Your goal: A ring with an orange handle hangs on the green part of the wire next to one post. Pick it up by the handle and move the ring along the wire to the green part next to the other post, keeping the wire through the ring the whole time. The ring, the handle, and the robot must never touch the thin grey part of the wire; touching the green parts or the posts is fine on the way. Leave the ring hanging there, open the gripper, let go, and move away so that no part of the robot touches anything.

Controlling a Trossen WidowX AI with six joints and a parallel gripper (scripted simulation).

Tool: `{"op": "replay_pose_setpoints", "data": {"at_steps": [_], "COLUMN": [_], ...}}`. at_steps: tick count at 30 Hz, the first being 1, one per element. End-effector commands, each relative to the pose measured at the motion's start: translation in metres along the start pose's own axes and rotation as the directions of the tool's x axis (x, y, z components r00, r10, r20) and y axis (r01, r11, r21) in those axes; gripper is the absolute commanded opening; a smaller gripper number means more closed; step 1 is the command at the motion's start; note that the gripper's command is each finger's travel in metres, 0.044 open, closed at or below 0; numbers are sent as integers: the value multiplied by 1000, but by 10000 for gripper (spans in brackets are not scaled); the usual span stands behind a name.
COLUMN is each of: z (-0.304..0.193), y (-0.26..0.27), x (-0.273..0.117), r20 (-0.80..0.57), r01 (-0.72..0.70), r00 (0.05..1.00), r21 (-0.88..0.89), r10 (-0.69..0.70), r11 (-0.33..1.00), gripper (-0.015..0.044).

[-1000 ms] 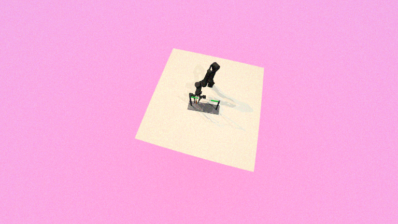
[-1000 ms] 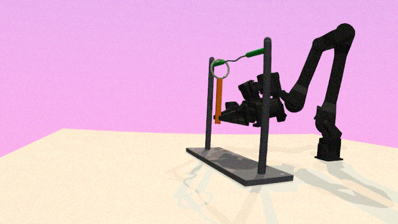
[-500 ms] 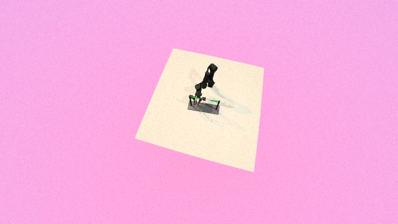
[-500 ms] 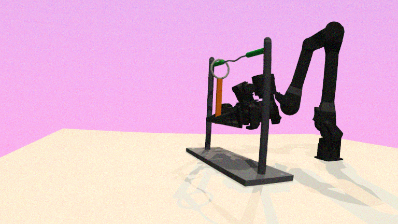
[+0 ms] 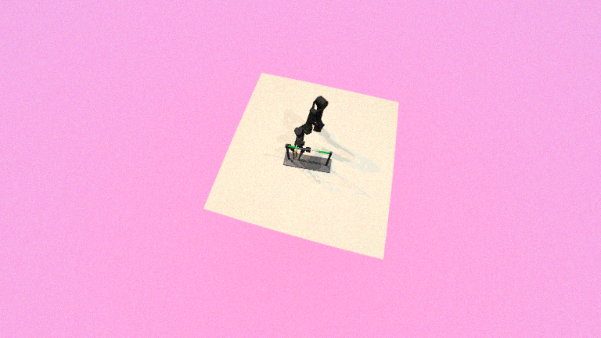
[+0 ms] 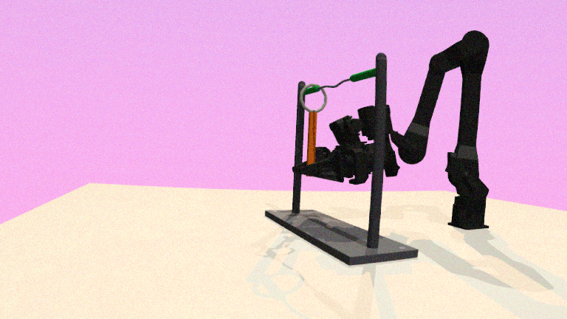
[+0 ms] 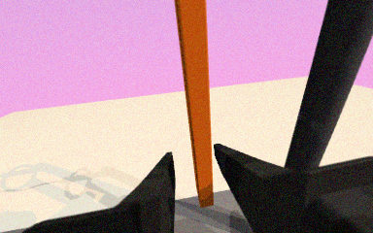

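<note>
The ring [image 6: 325, 100] hangs around the green part [image 6: 312, 89] [image 5: 291, 146] of the wire next to the far post [image 6: 298, 139] in the exterior view. Its orange handle [image 6: 311, 136] [image 7: 196, 73] points straight down. My gripper [image 6: 297, 169] [image 7: 193, 152] is partly open at the handle's lower end. In the wrist view the handle stands between the two fingers, nearer the right fingertip, with a gap on the left. Contact on the right cannot be told. The thin grey wire [image 6: 334, 86] runs to the other green part [image 6: 362, 75] [image 5: 324, 152].
The other post [image 6: 379, 152] rises in front of part of the arm in the exterior view. Both posts stand on a grey base [image 6: 393, 249] [image 5: 314, 167] below the gripper. The post nearest the handle [image 7: 321, 87] stands close behind the right finger in the wrist view.
</note>
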State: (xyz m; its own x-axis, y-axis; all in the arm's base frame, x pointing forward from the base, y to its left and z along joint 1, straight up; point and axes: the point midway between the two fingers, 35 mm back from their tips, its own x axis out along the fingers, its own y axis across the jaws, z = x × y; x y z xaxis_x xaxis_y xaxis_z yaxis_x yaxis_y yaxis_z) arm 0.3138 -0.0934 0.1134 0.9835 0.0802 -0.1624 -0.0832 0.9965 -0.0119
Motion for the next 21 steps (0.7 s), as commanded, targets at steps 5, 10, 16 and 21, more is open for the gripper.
{"op": "replay_pose_setpoints", "data": {"at_steps": [5, 10, 16, 21], "z": [0, 0, 0, 0], "y": [0, 0, 0, 0], "x": [0, 0, 0, 0], "r20": [0, 0, 0, 0], "r01": [0, 0, 0, 0], "r00": [1000, 1000, 1000, 1000], "r21": [0, 0, 0, 0], "r10": [0, 0, 0, 0], "r11": [1000, 1000, 1000, 1000], "gripper": [55, -76, -150, -150]}}
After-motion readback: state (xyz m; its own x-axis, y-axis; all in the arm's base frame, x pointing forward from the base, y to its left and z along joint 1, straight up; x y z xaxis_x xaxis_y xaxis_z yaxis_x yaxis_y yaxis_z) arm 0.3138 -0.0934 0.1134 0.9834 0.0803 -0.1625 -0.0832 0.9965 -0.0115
